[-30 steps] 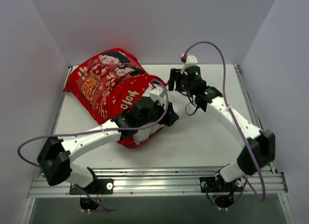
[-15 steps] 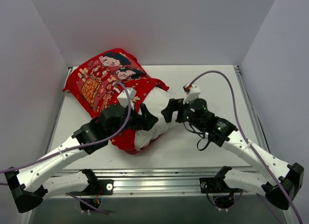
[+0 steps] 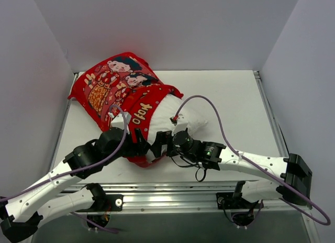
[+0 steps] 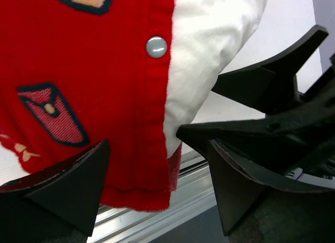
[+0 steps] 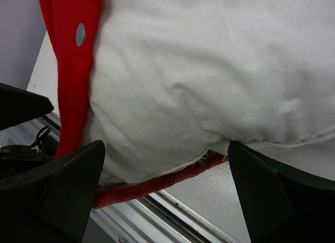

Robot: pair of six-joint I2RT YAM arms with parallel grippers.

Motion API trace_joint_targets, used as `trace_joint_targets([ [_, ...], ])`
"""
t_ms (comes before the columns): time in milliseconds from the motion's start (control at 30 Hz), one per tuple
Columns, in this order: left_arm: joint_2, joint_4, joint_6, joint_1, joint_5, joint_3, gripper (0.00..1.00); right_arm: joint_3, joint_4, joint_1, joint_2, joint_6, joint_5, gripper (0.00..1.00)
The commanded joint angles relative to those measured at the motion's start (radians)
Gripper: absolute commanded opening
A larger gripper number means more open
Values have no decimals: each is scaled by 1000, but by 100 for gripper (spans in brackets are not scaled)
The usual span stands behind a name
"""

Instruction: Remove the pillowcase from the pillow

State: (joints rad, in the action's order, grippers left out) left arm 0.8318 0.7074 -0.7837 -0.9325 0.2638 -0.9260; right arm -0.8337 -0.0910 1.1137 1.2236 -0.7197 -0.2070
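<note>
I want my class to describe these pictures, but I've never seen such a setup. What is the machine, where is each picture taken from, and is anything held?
Two robot arms are bolted to a white table. The wide picture looks down from above; the other two come from wrist cameras. On the table lies a white pillow, partly out of its red pillowcase. The left gripper stands open at the pillowcase's hem, the right gripper open at the hem too. Nothing is held.
</note>
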Motion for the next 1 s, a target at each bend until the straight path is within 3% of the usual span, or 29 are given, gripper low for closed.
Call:
trace_joint_targets([
  [0, -43, 70, -15, 9, 51, -7, 82, -28, -59, 8, 37, -46, -48, 100],
  [200, -51, 96, -15, 11, 23, 6, 80, -19, -61, 8, 96, -66, -58, 99],
  [367, -71, 87, 4, 11, -14, 19, 80, -15, -98, 5, 143, -58, -36, 92],
  [467, -85, 50, 21, 9, -75, 39, 80, -16, -125, -3, 160, -47, -28, 77],
  [500, -83, 40, 26, 11, -102, 42, 80, -19, -128, -8, 163, -37, -26, 61],
  [567, -77, 35, 34, 11, -113, 53, 80, -27, -136, -18, 168, -27, -25, 42],
  [600, -68, 35, 34, 11, -118, 56, 80, -33, -139, -21, 168, -21, -26, 23],
  [700, -53, 35, 35, 11, -127, 73, 80, -59, -128, -26, 166, 0, -51, 0],
  [967, 7, 14, 17, 9, -97, 96, 71, -104, -115, -25, 169, 40, -69, 0],
])
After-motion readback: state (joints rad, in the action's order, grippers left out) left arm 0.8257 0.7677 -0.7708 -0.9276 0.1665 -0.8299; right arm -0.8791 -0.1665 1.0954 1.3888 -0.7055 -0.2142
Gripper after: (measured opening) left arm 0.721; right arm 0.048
